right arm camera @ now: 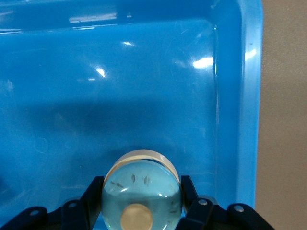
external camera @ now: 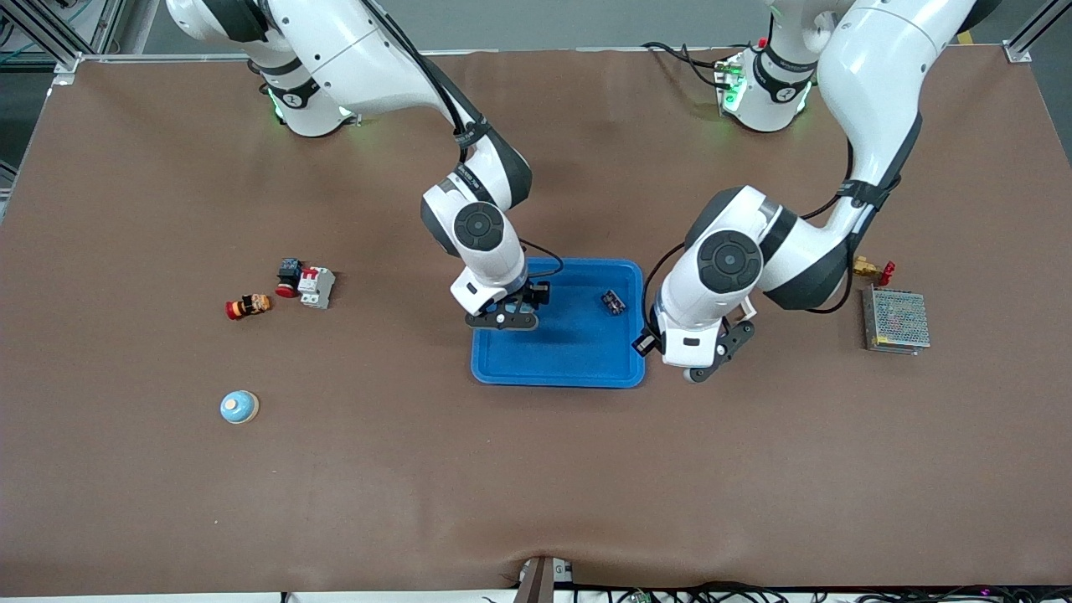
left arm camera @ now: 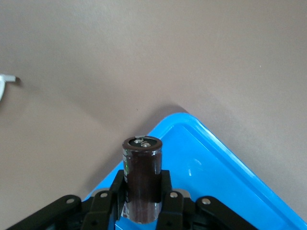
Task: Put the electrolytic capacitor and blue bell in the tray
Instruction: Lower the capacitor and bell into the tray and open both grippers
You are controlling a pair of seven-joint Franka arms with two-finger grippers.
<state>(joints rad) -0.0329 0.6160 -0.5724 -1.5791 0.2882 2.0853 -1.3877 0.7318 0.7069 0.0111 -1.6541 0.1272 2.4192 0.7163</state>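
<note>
Pinching the blue bell (right arm camera: 142, 178) in the right gripper (right arm camera: 141, 194), with the fingers (right arm camera: 94, 195) pressing against either side of the pale-blue dome and its tan button facing the wrist camera. Holding this right gripper (external camera: 504, 316) over the tray (external camera: 569, 362), above the part of the floor toward the right arm's end, with the bright-blue floor (right arm camera: 96, 96) and raised rim showing below the bell. Clamping the electrolytic capacitor (left arm camera: 142, 172) in the left gripper (left arm camera: 142, 199), with the black fingers (left arm camera: 167, 191) closing on the lower part of the dark-brown can and the terminal end pointing toward the wrist. Holding this left gripper (external camera: 712, 360) over the rounded tray corner (left arm camera: 216, 163) toward the left arm's end, at the edge nearer to the front camera, partly above bare table (external camera: 536, 486). Lying inside the tray, near the rim toward the left arm's end: a small dark part (external camera: 613, 302). Resting on the table toward the right arm's end, well apart from the tray: a second blue bell (external camera: 239, 407), an orange-and-red part (external camera: 248, 306), a red-capped switch (external camera: 289, 276) and, touching it, a white breaker (external camera: 316, 286). Resting toward the left arm's end: a brass fitting (external camera: 871, 269) and, nearer to the front camera, a metal mesh box (external camera: 896, 320).
</note>
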